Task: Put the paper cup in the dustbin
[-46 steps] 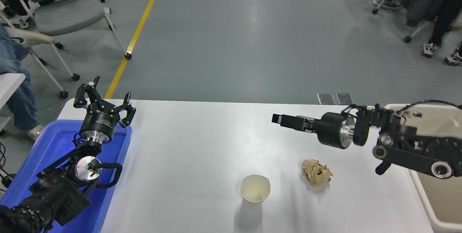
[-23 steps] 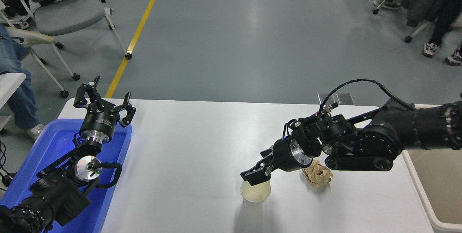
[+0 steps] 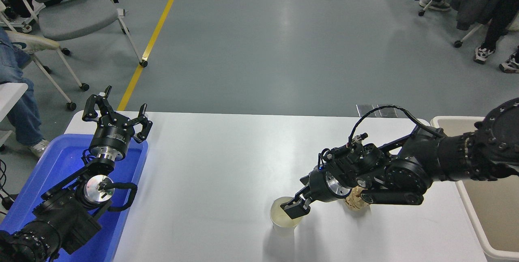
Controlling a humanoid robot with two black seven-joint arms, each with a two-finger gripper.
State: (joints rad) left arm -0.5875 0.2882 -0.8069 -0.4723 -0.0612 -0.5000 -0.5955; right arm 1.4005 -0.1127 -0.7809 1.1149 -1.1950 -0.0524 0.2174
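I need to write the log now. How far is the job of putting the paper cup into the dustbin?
Early stage. Nothing is disposed: the paper cup stands upright on the table. In hand: the right claw is at the cup's rim; whether it grips is unclear. Left: lifting, carrying to the dustbin at the right edge, dropping. The left claw is parked over the blue tray.

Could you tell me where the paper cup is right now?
Head view: the paper cup stands near the table's front edge, right of centre, under the right gripper, left of the paper ball.
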